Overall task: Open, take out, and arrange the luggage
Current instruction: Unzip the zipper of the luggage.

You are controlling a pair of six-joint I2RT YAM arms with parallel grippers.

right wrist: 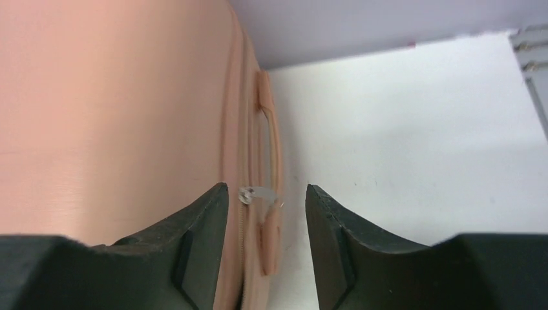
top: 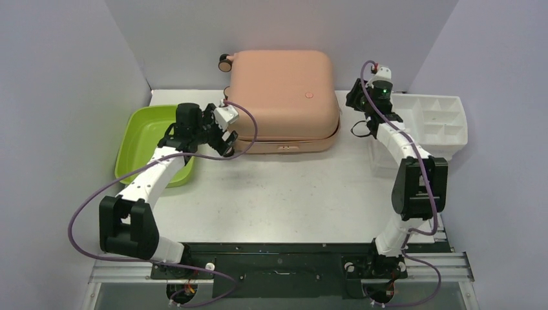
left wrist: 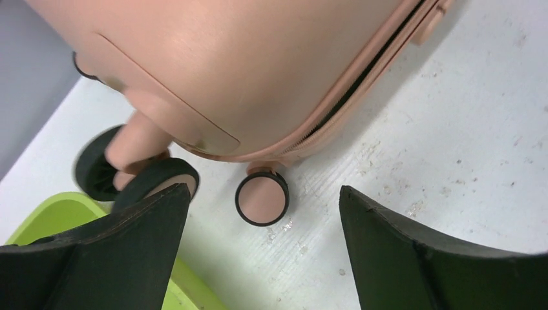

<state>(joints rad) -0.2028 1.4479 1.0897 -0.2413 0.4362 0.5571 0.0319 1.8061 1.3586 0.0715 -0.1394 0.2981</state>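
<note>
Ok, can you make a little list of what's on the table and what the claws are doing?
suitcase: pink, lying flat, lid down, back of table
left gripper: open, by a corner wheel
right gripper: open, zip pull ahead of its jaws, not pinched
tub: green, left of suitcase
organizer: white, right of suitcase

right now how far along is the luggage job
Done: nothing finished; the luggage lies flat on the table, lid down. In hand: the right tool is open just short of the zipper pull at the side seam, not clamping it; the left tool is open by a corner wheel, holding nothing. Left: finish unzipping, lift the lid, take out and arrange the unseen contents.
</note>
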